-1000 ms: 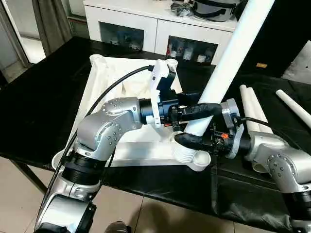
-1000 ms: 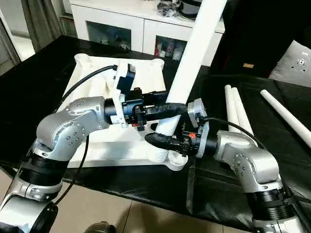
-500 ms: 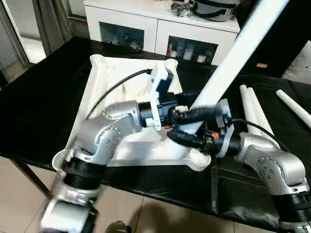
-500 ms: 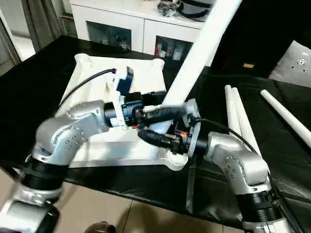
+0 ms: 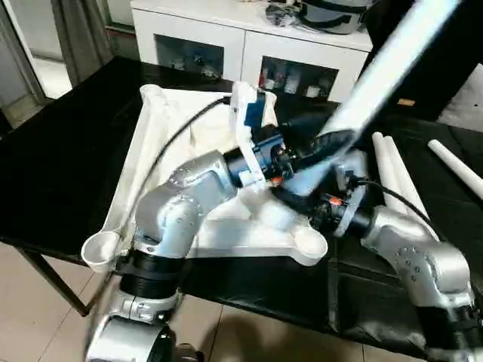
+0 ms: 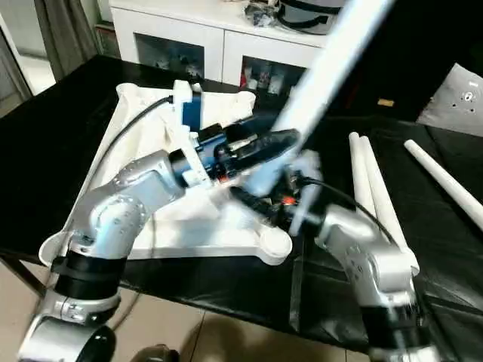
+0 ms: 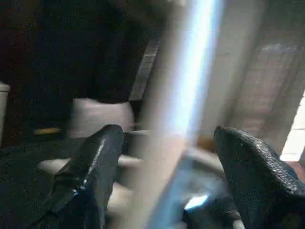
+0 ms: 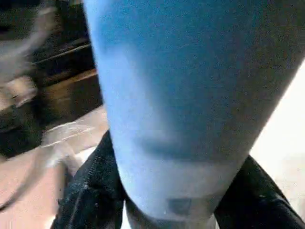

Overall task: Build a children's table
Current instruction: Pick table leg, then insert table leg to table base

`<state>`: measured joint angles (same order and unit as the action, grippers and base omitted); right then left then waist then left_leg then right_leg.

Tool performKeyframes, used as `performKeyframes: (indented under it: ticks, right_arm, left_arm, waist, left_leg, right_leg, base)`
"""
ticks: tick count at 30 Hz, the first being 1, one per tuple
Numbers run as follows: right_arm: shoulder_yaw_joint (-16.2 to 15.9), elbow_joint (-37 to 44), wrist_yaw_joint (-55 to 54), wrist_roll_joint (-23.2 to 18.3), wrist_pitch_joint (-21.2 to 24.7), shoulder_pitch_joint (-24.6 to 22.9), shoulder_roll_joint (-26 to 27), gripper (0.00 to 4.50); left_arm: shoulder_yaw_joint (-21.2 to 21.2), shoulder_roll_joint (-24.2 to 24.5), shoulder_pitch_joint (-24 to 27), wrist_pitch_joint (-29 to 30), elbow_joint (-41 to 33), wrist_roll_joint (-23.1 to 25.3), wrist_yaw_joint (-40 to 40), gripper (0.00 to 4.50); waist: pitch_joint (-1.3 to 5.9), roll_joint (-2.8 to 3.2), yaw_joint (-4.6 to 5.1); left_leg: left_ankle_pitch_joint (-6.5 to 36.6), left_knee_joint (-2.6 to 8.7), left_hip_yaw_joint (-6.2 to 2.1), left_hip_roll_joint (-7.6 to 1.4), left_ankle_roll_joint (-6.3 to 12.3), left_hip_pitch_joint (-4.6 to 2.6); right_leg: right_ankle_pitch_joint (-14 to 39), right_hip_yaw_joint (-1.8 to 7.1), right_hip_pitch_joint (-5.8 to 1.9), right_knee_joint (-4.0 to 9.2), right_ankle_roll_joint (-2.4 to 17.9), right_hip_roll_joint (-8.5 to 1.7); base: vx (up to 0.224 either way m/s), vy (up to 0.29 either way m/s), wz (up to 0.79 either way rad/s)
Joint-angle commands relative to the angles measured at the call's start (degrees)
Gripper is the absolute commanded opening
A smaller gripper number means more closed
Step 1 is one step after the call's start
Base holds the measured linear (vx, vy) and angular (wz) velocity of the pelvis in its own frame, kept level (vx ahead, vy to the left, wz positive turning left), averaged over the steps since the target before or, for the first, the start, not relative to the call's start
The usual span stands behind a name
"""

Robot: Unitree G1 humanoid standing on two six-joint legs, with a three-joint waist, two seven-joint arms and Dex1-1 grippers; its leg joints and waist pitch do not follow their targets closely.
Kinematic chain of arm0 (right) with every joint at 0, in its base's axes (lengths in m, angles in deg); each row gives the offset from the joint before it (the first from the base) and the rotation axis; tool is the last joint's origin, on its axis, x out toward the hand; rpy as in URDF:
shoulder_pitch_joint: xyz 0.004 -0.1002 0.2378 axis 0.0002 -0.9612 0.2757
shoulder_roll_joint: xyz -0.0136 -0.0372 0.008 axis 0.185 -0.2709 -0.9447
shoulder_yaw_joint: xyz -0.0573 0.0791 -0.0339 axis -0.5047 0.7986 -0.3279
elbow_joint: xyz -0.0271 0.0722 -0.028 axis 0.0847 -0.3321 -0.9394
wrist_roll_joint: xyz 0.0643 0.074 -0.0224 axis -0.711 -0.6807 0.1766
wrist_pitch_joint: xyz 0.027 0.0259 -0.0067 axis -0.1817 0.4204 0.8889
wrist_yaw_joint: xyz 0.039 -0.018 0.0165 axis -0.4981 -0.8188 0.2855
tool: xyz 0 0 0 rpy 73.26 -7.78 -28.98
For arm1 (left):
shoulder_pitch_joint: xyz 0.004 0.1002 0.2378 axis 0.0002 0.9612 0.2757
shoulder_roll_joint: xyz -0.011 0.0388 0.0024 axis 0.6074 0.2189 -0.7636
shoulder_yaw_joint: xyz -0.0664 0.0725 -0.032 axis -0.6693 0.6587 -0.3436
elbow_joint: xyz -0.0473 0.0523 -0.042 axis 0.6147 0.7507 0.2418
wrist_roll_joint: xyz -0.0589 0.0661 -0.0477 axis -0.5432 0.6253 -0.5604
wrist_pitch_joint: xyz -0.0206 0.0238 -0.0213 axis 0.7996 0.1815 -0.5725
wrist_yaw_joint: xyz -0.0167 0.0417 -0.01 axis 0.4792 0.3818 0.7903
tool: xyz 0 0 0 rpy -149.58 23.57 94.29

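Observation:
The white table top point(image 5: 155, 143) lies upside down on the black table, its near right corner socket point(image 5: 309, 243) showing open. One long white leg point(image 5: 385, 68) slants steeply up to the right, with its lower end blurred just above and left of that socket. My left gripper point(image 5: 321, 143) is open around the leg partway up. My right gripper point(image 5: 290, 197) is shut on the leg's lower end. In the left wrist view the leg point(image 7: 186, 95) runs between the black fingers point(image 7: 90, 176). The right wrist view has the leg point(image 8: 176, 95) pressed between its fingers point(image 8: 90, 191).
Two spare white legs point(image 5: 392, 170) lie side by side on the black cloth to the right, and a third point(image 5: 456, 166) lies further right. A white cabinet with glass doors point(image 5: 249, 45) stands behind the table. The near left socket point(image 5: 102, 249) juts over the table's front edge.
The leg has tipped further to the right and its lower end has risen off the near right socket. My left arm has lifted and swung right; the right gripper moved a little, at about the same height.

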<state>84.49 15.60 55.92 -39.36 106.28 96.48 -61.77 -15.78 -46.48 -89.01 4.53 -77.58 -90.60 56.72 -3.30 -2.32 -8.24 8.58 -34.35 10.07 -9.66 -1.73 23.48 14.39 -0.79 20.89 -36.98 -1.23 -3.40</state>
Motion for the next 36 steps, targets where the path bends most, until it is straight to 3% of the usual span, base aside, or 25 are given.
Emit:
performKeyframes:
  ticks: [1, 4, 6, 7, 8, 9, 10, 11, 13, 14, 15, 16, 19, 20, 21, 22, 24, 25, 26, 28, 36]
  right_arm:
    - [2.18, 2.79, -2.51, 0.64, 0.66, -1.09, -0.54, 1.91]
    - [2.02, 4.71, -3.73, 1.54, 0.55, -2.76, -0.53, 1.91]
    - [1.29, 6.60, -6.52, 4.41, -0.91, -5.67, -0.13, 1.91]
    - [1.29, 6.60, -6.52, 4.41, -0.91, -5.67, -0.13, 1.91]
    - [1.17, 7.07, -8.04, 5.74, -1.82, -6.76, 0.28, 1.91]
    - [1.16, 7.15, -8.49, 6.04, -2.08, -6.99, 0.40, 1.91]
    - [1.08, 7.70, -11.00, 7.76, -3.50, -8.23, 1.04, 1.91]
    - [1.26, 8.08, -12.56, 8.77, -4.36, -8.84, 1.47, 1.91]
    - [1.23, 8.62, -13.98, 10.12, -5.85, -9.74, 1.73, 1.91]
    - [1.20, 8.73, -13.77, 10.02, -5.84, -9.95, 1.59, 1.91]
    - [1.17, 8.91, -13.53, 9.88, -5.79, -10.23, 1.41, 1.91]
    - [1.12, 9.26, -13.31, 9.72, -5.54, -10.56, 1.26, 1.91]
    - [1.58, 10.30, -11.29, 8.01, -4.06, -11.57, 0.25, 1.91]
    - [1.71, 10.52, -10.96, 7.80, -3.98, -11.79, 0.00, 1.91]
    - [2.02, 10.82, -11.02, 7.83, -4.12, -12.11, -0.14, 1.91]
    - [2.38, 11.17, -11.16, 7.80, -4.15, -12.41, -0.26, 1.91]
    - [2.69, 11.44, -11.44, 7.77, -4.24, -12.65, -0.38, 1.91]
    - [3.27, 11.91, -12.03, 7.81, -4.29, -13.02, -0.51, 1.91]
    - [3.64, 12.20, -12.45, 7.89, -4.32, -13.27, -0.63, 1.91]
    - [4.01, 12.67, -12.83, 8.23, -4.44, -13.82, -1.05, 1.91]
    - [3.97, 13.56, -12.07, 7.98, -3.94, -14.84, -2.31, 1.91]
  left_arm:
    - [-0.28, 0.98, 1.79, -1.02, -0.47, 2.39, -1.91, 3.46]
    - [-0.09, 2.76, 3.71, -0.64, -2.08, 2.97, -1.72, 3.46]
    - [2.80, 7.73, 7.52, -0.15, -5.18, 5.90, 0.17, 3.46]
    - [2.80, 7.73, 7.52, -0.15, -5.18, 5.90, 0.17, 3.46]
    - [4.71, 10.28, 9.23, -0.28, -5.91, 7.82, 1.20, 3.46]
    - [5.17, 10.85, 9.64, -0.42, -5.96, 8.33, 1.45, 3.46]
    - [8.46, 14.27, 11.92, -2.22, -5.35, 12.04, 2.90, 3.46]
    - [10.80, 16.13, 12.90, -3.56, -4.33, 14.33, 3.86, 3.46]
    - [14.12, 18.20, 13.88, -5.85, -2.69, 17.21, 5.54, 3.46]
    - [14.85, 18.51, 13.97, -6.05, -2.38, 17.40, 6.29, 3.46]
    - [15.73, 18.89, 14.10, -6.29, -2.04, 17.62, 7.22, 3.46]
    - [16.43, 19.21, 14.30, -6.44, -1.93, 17.77, 8.03, 3.20]
    - [19.49, 21.30, 14.66, -6.17, -1.72, 18.26, 11.57, 3.13]
    - [20.07, 21.75, 14.68, -5.81, -1.66, 18.26, 12.14, 2.94]
    - [20.52, 21.89, 14.63, -5.84, -1.26, 18.65, 12.30, 2.80]
    - [20.87, 21.78, 14.44, -5.31, -0.80, 18.97, 12.03, 2.72]
    - [21.19, 21.46, 14.18, -4.96, -0.15, 19.53, 11.81, 2.69]
    - [21.99, 20.85, 13.87, -4.75, 0.43, 19.95, 11.92, 2.49]
    - [22.62, 20.40, 13.68, -4.61, 0.77, 20.20, 12.11, 2.49]
    - [24.07, 19.65, 13.25, -5.19, 1.73, 21.15, 12.81, 2.27]
    - [26.67, 18.86, 9.19, -7.28, 8.37, 26.23, 11.19, 1.56]
  waist:
    - [3.81, 0.04, 0.18]
    - [3.93, 0.13, 0.34]
    - [3.87, 0.71, 0.20]
    - [3.78, 0.64, 0.33]
    - [3.68, 0.98, 0.41]
    - [3.57, 0.82, 0.61]
    - [3.63, 1.49, 0.54]
    - [3.29, 1.16, 0.46]
    - [3.32, 1.09, 0.56]
    - [3.34, 1.44, 0.40]
    - [3.29, 1.28, 0.43]
    - [3.30, 1.43, 0.37]
    - [3.29, 1.75, 0.50]
    - [3.37, 1.54, 0.50]
    - [3.46, 2.36, 0.47]
    - [3.41, 2.00, 0.61]
    - [3.44, 1.93, 0.64]
    - [3.49, 2.52, 0.58]
    - [3.46, 2.28, 0.61]
    - [3.47, 2.69, 0.56]
    - [3.55, 2.57, 0.84]
  left_leg:
    - [10.37, 4.28, -1.30, -3.42, -1.47, -2.29]
    - [9.71, 4.30, -1.33, -3.44, -1.52, -2.28]
    - [9.94, 4.38, -1.42, -3.48, -1.79, -2.35]
    - [10.82, 4.51, -1.40, -3.46, -2.04, -2.33]
    - [12.93, 4.70, -1.41, -3.49, -2.81, -2.58]
    - [13.87, 4.85, -1.37, -3.44, -3.18, -2.53]
    - [15.55, 4.91, -1.46, -3.44, -4.02, -2.74]
    - [16.70, 5.20, -1.60, -3.48, -4.14, -2.59]
    - [18.71, 5.34, -1.55, -3.41, -4.95, -2.85]
    - [19.30, 5.37, -1.62, -3.49, -5.43, -3.02]
    - [19.55, 5.45, -1.64, -3.46, -5.44, -2.98]
    - [20.12, 5.54, -1.70, -3.52, -5.66, -3.00]
    - [20.53, 5.51, -1.70, -3.45, -5.44, -2.88]
    - [19.58, 5.40, -1.63, -3.38, -5.01, -2.76]
    - [18.38, 5.26, -1.64, -3.33, -4.76, -2.70]
    - [18.18, 5.25, -1.50, -3.30, -4.54, -2.67]
    - [17.24, 5.12, -1.45, -3.29, -4.12, -2.59]
    - [16.60, 4.97, -1.47, -3.24, -3.84, -2.56]
    - [16.73, 4.97, -1.38, -3.25, -3.68, -2.60]
    - [17.01, 4.97, -1.45, -3.30, -3.66, -2.64]
    - [16.82, 4.97, -1.56, -3.29, -3.07, -2.48]
  right_leg:
    - [-0.24, 1.62, -1.47, 4.71, 10.23, -4.51]
    - [-2.29, 1.63, -1.48, 4.48, 9.73, -4.33]
    - [-2.08, 1.63, -1.17, 4.54, 9.38, -4.31]
    - [-1.23, 1.64, -1.15, 4.60, 9.15, -4.24]
    - [1.11, 1.68, -0.83, 4.87, 8.79, -4.16]
    - [2.35, 1.70, -0.85, 4.93, 8.84, -4.13]
    - [4.10, 1.74, -0.70, 5.02, 8.85, -4.19]
    - [6.56, 1.91, -0.51, 5.54, 7.60, -4.28]
    - [9.98, 2.04, -0.30, 5.50, 6.54, -4.29]
    - [10.64, 2.08, -0.09, 5.50, 6.58, -4.43]
    - [10.87, 2.08, -0.10, 5.66, 6.64, -4.44]
    - [10.56, 2.05, -0.03, 5.51, 6.98, -4.41]
    - [8.52, 2.08, -0.11, 5.42, 7.72, -4.40]
    - [7.05, 2.08, -0.30, 5.19, 7.93, -4.35]
    - [5.73, 2.12, -0.25, 5.02, 8.22, -4.41]
    - [5.26, 2.12, -0.29, 5.21, 8.27, -4.31]
    - [4.44, 2.09, -0.45, 5.11, 8.77, -4.35]
    - [4.31, 2.15, -0.46, 5.03, 9.00, -4.43]
    - [5.03, 2.13, -0.44, 5.19, 9.01, -4.35]
    - [6.40, 2.14, -0.42, 5.30, 9.01, -4.46]
    - [7.61, 2.11, -0.59, 5.49, 8.50, -4.44]
  base:
    - [0.000, 0.000, 0.00]
    - [0.000, 0.000, 0.00]
    - [0.000, 0.000, 0.00]
    - [0.000, 0.000, 0.00]
    - [0.000, 0.000, 0.00]
    - [0.000, 0.000, 0.00]
    - [0.000, 0.000, 0.00]
    - [0.000, 0.000, 0.00]
    - [0.000, 0.000, 0.00]
    - [0.000, 0.000, 0.00]
    - [0.000, 0.000, 0.00]
    - [0.000, 0.000, 0.00]
    - [0.000, 0.000, 0.00]
    - [0.000, 0.000, 0.00]
    - [0.000, 0.000, 0.00]
    - [0.000, 0.000, 0.00]
    - [0.000, 0.000, 0.00]
    - [0.000, 0.000, 0.00]
    - [0.000, 0.000, 0.00]
    - [0.000, 0.000, 0.00]
    - [0.000, 0.000, 0.00]
